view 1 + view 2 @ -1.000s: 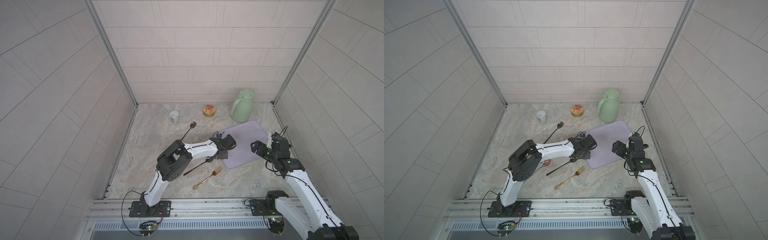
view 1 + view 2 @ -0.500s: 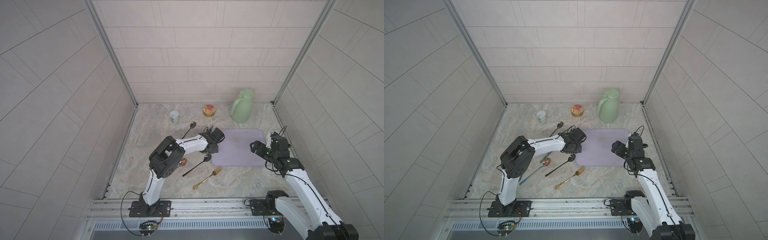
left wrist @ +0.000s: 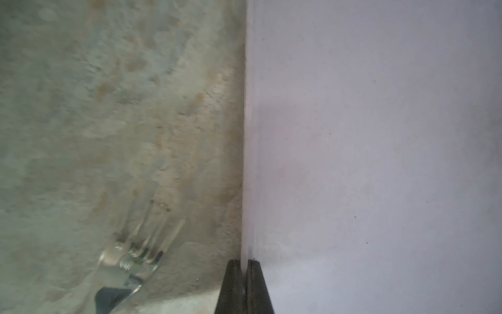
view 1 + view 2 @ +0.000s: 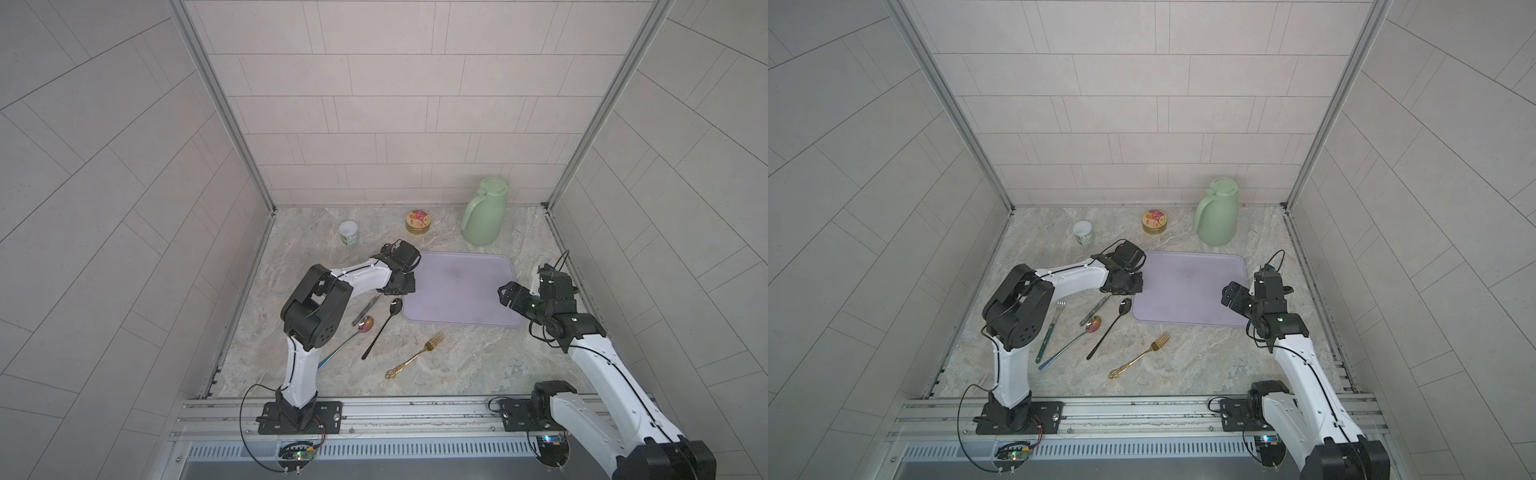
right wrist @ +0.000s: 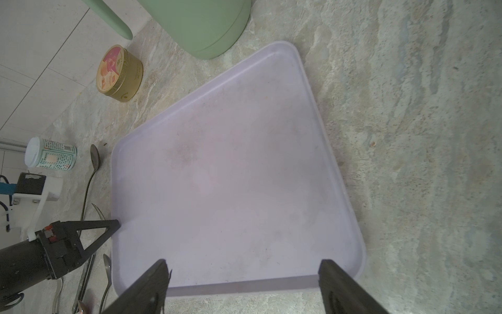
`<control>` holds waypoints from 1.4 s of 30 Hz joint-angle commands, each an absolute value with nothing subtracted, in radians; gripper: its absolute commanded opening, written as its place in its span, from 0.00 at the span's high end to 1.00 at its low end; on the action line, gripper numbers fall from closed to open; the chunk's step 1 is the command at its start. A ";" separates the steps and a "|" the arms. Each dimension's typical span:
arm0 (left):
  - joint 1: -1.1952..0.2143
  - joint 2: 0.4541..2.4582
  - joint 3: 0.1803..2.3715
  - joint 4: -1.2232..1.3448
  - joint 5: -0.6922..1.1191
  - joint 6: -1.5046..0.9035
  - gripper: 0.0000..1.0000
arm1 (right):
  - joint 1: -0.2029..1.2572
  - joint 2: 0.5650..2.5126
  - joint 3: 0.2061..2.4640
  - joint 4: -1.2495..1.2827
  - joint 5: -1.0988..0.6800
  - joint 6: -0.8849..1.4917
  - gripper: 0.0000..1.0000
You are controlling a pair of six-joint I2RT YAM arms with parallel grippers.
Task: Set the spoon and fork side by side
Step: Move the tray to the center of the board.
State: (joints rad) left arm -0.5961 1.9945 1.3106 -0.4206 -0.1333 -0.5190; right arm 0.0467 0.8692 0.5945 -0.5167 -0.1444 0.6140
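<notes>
Left wrist view is showing the left gripper [image 3: 246, 265] pinching shut on the raised rim of the purple tray [image 3: 380, 136], its two black fingertips pressing together at the edge with only a sliver between them. Just beside it, a silver fork [image 3: 137, 248] is lying on the marble tabletop [image 3: 81, 108], off the tray, its tines blurred.

In both top views the black spoon [image 4: 380, 330] [image 4: 1108, 330] is lying on the marble just in front of that gripper. Its bowl is sitting near the tray's front left corner and its handle is slanting toward the rail. The gold fork [image 4: 413, 357] is resting farther forward and to the right of the spoon, slanting much the same way. It is apart from the spoon and well apart from both grippers. A rose-bowled spoon [image 4: 365, 323] is lying just left of the black one, and in a top view a green-handled fork [image 4: 1049, 332] is showing beside the left arm.

The right gripper [image 5: 243, 269] is hovering over the tray's right-hand end with its jaws spread wide, holding nothing, well apart from spoon and fork.
</notes>
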 commanded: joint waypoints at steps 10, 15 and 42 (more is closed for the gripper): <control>-0.456 1.948 1.212 -0.533 -0.142 -0.449 0.98 | 0.092 0.905 0.618 -0.492 -0.131 0.620 0.11; -0.427 1.935 1.197 -0.547 -0.137 -0.437 0.98 | 0.107 0.920 0.615 -0.483 -0.126 0.626 0.11; -0.763 1.595 1.059 -0.521 -0.228 -0.407 0.52 | 0.178 0.912 0.617 -0.492 -0.088 0.652 0.11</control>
State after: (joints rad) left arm -0.6765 1.6325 1.1099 -0.4999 -0.1871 -0.4175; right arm 0.1711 0.9325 0.5945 -0.4850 -0.1104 0.6411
